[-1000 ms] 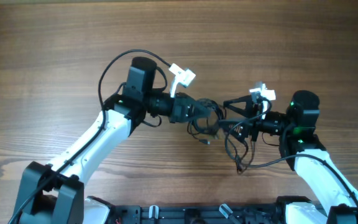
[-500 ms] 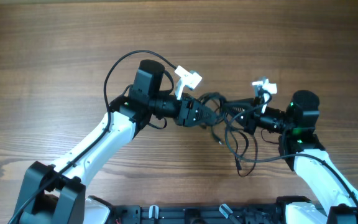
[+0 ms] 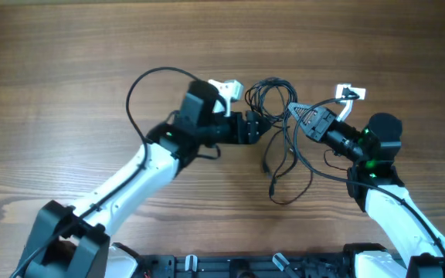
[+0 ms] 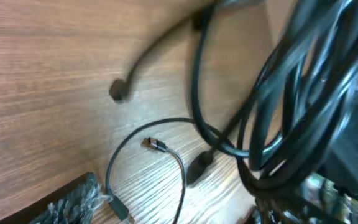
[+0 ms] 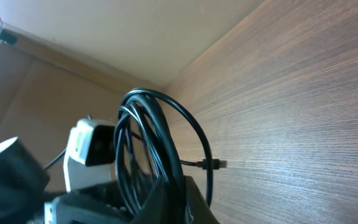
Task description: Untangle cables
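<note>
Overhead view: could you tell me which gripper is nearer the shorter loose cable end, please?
Left. The left gripper sits just beyond the cable end; the right gripper is farther, beyond it and to the robot's right.

Left hand [image 3: 258, 128] facing right hand [image 3: 300, 116]

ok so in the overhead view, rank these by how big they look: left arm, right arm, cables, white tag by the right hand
1. left arm
2. right arm, which runs off frame
3. cables
4. white tag
</note>
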You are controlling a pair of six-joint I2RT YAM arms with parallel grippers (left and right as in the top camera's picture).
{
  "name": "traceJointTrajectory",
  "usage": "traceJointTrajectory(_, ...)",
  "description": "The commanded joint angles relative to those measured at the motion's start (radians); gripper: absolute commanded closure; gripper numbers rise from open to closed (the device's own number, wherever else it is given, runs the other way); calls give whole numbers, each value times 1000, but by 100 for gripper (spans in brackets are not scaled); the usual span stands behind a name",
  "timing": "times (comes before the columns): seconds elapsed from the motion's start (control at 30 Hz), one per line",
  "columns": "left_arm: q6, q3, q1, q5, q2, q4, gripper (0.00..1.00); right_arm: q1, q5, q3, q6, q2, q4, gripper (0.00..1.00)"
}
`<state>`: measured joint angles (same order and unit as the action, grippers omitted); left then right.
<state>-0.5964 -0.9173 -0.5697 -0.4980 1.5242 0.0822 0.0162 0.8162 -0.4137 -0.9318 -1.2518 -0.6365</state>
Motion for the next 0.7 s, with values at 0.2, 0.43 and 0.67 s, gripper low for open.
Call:
traceJointTrajectory(0.2, -294, -3, -161, 476, 21, -69, 30, 0, 23, -5, -25, -1, -10, 96)
traceJointTrajectory(0.43, -328, -3, -152, 536, 81, -25, 58, 0, 48, -5, -11, -1, -24, 96)
traceJointTrajectory(0.67, -328, -3, 19, 578, 80, 11, 60, 0, 164, -5, 29, -1, -29, 96)
